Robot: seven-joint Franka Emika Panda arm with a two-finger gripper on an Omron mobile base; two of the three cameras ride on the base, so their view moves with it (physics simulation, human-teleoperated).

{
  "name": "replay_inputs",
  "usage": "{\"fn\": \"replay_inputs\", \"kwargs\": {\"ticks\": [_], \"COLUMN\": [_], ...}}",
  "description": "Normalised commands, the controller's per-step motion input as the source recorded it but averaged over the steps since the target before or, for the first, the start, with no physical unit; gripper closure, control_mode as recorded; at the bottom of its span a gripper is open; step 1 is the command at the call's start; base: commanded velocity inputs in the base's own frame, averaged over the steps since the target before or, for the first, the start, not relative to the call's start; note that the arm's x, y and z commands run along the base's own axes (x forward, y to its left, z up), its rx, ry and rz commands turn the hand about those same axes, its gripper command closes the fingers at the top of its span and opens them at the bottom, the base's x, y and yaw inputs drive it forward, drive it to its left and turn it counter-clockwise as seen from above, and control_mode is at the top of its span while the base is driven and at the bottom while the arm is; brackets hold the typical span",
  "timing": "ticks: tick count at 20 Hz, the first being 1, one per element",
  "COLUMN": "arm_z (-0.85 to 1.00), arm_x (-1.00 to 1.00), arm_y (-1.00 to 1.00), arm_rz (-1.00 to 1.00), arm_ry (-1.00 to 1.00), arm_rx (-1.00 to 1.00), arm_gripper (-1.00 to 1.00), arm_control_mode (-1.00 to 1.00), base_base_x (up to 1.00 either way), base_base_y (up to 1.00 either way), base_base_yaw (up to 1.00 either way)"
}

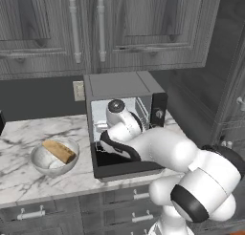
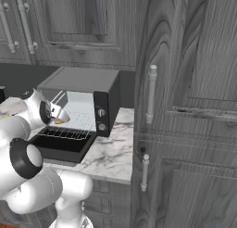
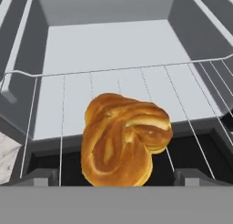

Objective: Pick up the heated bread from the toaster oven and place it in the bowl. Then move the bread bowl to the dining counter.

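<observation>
Reaching into the oven (image 1: 125, 126), the pincer (image 3: 116, 177) stands wide open, holding nothing, its tips either side of the bread (image 3: 123, 139) on the rack (image 3: 191, 91). Left on the counter (image 1: 19, 138), the bowl (image 1: 39, 161) holds a baguette (image 1: 59, 151).

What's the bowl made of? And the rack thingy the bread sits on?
The bowl looks like polished stone, maybe marble: grey-white and cloudy. The rack looks like thin shiny metal wire. The bread looks baked and glossy golden.
</observation>
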Motion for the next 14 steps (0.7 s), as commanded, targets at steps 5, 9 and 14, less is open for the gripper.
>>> {"fn": "replay_inputs", "kwargs": {"ticks": [5,9,14], "arm_z": [-0.12,-0.05,-0.03], "arm_x": [0.14,0.04,0.01], "arm_y": [0.02,0.01,0.00], "arm_rz": [-0.03,-0.02,-0.01], "arm_ry": [-0.04,0.00,0.00], "arm_rx": [0.00,0.00,0.00], "arm_gripper": [-1.00,-1.00,-1.00], "arm_control_mode": [-1.00,-1.00,-1.00], "base_base_x": [0.00,0.00,0.00], "base_base_y": [0.00,0.00,0.00], "base_base_yaw": [0.00,0.00,0.00]}}
